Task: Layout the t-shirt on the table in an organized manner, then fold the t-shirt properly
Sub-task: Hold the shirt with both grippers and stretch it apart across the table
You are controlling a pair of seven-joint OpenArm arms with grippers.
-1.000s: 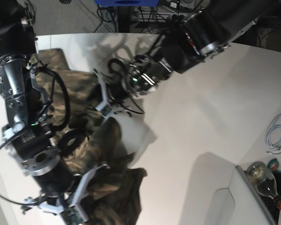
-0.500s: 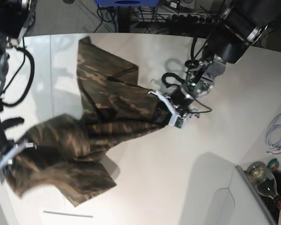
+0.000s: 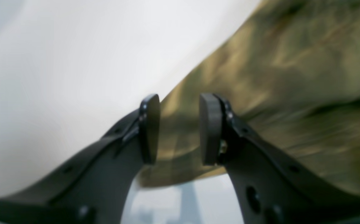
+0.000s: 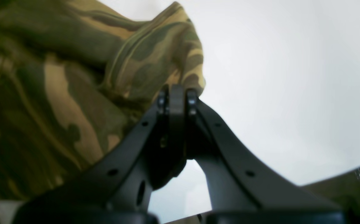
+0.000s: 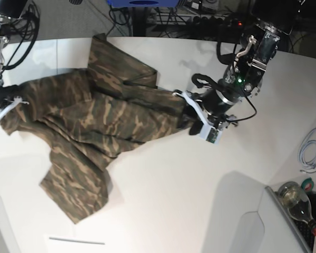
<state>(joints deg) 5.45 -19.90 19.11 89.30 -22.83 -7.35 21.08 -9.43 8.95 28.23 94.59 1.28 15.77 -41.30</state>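
Left arm reaches in from the far edge at the right of the base view, its wrist angled down. Left gripper (image 3: pixel 179 129) stands with its jaws parted, fingers (image 3: pixel 150 127) spaced apart. Right arm occupies the left edge; right gripper (image 4: pixel 176 93) has its jaws pressed fully together.

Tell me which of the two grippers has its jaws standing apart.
The left gripper: its pads are apart over the t-shirt; the right gripper is pinched shut on cloth.

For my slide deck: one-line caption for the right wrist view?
Right gripper shut on a bunched edge of the camouflage t-shirt above the white table.
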